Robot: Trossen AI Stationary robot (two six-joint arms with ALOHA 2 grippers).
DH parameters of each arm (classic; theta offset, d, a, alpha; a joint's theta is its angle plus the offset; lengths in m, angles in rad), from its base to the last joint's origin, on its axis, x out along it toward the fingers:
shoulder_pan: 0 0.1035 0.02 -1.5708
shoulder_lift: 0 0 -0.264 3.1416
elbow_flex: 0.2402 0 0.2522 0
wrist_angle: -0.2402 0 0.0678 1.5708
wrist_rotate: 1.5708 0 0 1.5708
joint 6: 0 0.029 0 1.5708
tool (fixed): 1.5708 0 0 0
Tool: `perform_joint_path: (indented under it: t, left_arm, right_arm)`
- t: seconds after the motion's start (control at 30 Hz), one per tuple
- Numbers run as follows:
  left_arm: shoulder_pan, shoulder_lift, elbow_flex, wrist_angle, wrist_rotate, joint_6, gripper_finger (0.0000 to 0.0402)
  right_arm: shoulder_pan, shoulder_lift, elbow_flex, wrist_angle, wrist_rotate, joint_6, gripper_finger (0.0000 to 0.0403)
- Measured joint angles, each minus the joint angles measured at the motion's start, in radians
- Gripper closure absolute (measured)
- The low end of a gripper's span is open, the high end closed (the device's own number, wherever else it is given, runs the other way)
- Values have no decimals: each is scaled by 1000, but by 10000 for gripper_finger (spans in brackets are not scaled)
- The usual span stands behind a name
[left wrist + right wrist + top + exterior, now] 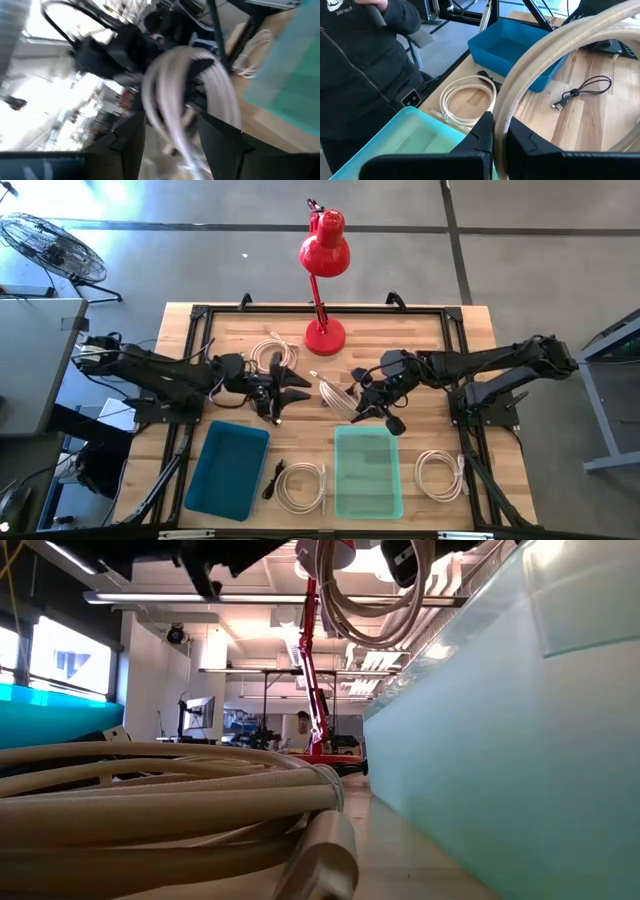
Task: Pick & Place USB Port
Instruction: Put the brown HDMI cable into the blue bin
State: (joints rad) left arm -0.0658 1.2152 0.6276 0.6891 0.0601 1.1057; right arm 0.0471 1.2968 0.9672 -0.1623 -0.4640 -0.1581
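Coiled beige cable [338,395]: pinched in the right hand [362,402], fingers pressed together on it, raised over the bench [430,350]. Left hand [285,390]: spread, just beside the coil. Green tray [368,472]: set below the right hand.

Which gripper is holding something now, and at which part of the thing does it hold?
The right gripper holds a coiled beige cable, its fingers shut on the loop's strands. The left gripper is open and holds nothing.
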Motion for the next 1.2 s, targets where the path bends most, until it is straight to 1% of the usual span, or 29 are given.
perform_joint_path:
  t: [0.1, 0.23, 0.37, 0.57, 1.03, 1.2]
  left_arm:
    - [0, 1, 20, -8, 1, 13, 227]
    - [0, 1, 30, -6, 41, 13, 227]
    - [0, 5, 31, -7, 54, 13, 227]
    - [0, 73, 40, 26, 87, 16, 227]
    - [-2, 176, 140, 26, 84, 16, 227]
    - [-2, 213, 174, 25, 32, 23, 227]
  right_arm:
    - [0, 0, 0, 0, 0, -3, 393]
    - [0, 0, 0, -3, 0, -21, 393]
    - [0, 0, 0, -5, 0, -27, 393]
    - [0, 0, 0, -2, 30, -34, 393]
    - [0, 0, 0, 2, 31, -26, 393]
    - [0, 0, -2, -7, 31, -26, 393]
